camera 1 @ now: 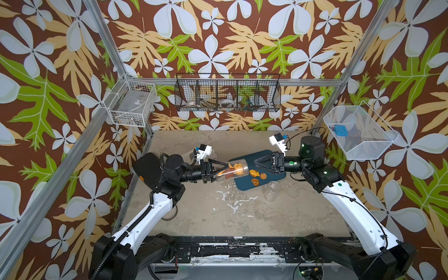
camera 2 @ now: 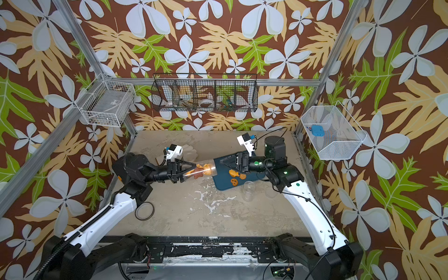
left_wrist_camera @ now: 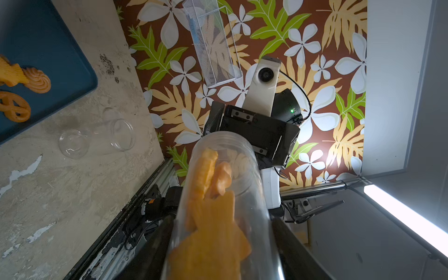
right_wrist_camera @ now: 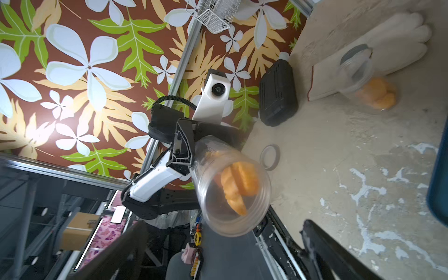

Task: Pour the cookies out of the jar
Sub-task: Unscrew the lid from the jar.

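Now the left gripper clamps the jar near its base; it lies level, mouth toward the tray; several cookies sit inside, three on the tray; the right gripper faces the mouth, jaws wide, empty.

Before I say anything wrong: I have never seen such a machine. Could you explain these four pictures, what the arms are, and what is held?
This is a robot with two arms over a table, each ending in a claw. Two pictures look down from above; the other two come from cameras on the wrists. The left claw holds a clear jar on its side, with orange cookies inside, its mouth towards a dark blue tray. Three loose cookies lie on the tray. The right claw is open and empty, facing the jar. An empty clear jar rests on the table beside the tray.
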Robot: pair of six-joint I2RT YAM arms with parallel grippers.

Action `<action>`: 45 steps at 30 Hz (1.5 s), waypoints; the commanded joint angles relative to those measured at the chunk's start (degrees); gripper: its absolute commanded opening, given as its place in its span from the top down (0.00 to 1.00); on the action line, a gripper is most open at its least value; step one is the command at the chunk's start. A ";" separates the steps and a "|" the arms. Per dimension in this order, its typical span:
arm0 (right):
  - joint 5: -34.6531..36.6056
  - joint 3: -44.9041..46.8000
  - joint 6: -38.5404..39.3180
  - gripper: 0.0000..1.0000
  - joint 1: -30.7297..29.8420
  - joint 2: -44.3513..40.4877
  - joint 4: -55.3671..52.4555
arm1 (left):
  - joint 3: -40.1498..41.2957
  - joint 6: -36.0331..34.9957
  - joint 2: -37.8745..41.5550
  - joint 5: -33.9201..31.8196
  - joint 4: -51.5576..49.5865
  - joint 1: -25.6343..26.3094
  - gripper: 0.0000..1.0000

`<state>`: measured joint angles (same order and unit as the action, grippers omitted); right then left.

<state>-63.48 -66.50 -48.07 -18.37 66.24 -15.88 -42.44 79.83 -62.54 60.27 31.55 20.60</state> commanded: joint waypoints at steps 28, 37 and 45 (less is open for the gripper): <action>-3.90 -1.20 -3.98 0.19 -10.45 0.84 1.51 | -2.22 1.07 1.25 4.06 5.02 3.57 0.41; -2.79 -1.35 -3.67 0.31 -10.69 0.60 2.57 | -2.04 0.50 1.34 4.07 4.07 3.57 0.42; -3.56 -1.37 -3.43 0.20 -10.43 0.30 3.40 | -1.42 0.02 1.90 4.41 3.13 3.53 0.42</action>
<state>-65.98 -67.61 -52.21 -28.88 66.89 -15.05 -43.97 80.68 -60.90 64.31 34.54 24.14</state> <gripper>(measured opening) 0.805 0.617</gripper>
